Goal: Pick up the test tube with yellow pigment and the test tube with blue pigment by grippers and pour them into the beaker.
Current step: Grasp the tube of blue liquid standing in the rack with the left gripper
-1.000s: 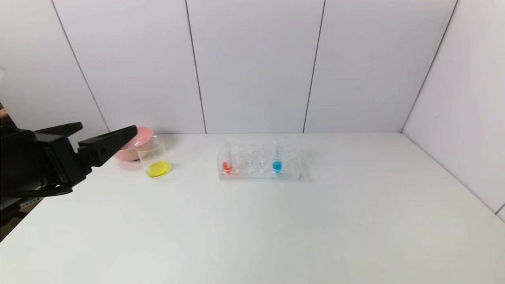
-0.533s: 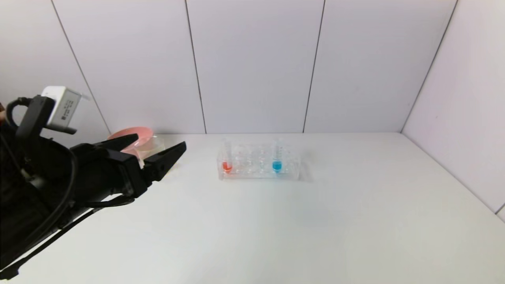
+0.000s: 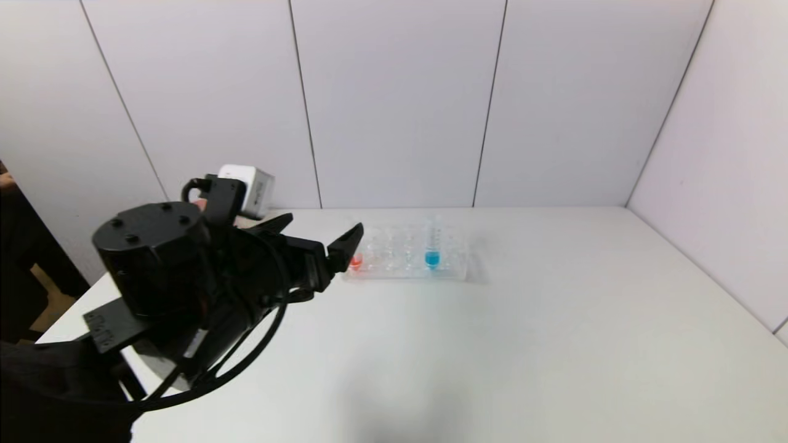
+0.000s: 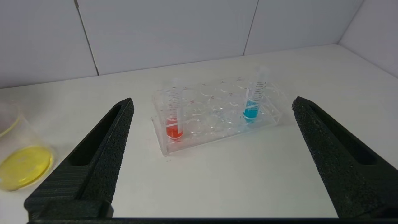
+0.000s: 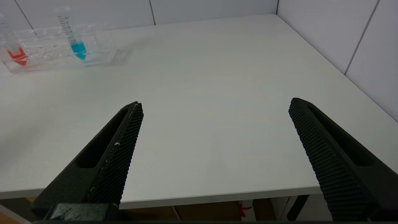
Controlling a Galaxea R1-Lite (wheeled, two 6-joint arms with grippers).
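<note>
The test tube with blue pigment (image 3: 433,249) stands upright in the right end of a clear rack (image 3: 400,272). It also shows in the left wrist view (image 4: 253,101) and the right wrist view (image 5: 76,43). The beaker (image 4: 18,155) holds yellow liquid and stands left of the rack; in the head view my left arm hides it. No test tube with yellow pigment is in view. My left gripper (image 3: 323,224) is open and empty, above the table just left of the rack, pointing at it (image 4: 213,101). My right gripper (image 5: 216,102) is open and empty at the table's front edge.
A red-liquid tube (image 3: 355,263) stands in the rack's left end (image 4: 174,119). Walls close the table at the back and right. The table (image 3: 554,344) is bare white in front of and right of the rack.
My left arm has swung right from the table's left edge toward the rack, fingers still open. It now covers the beaker and the pink bowl in the head view.
</note>
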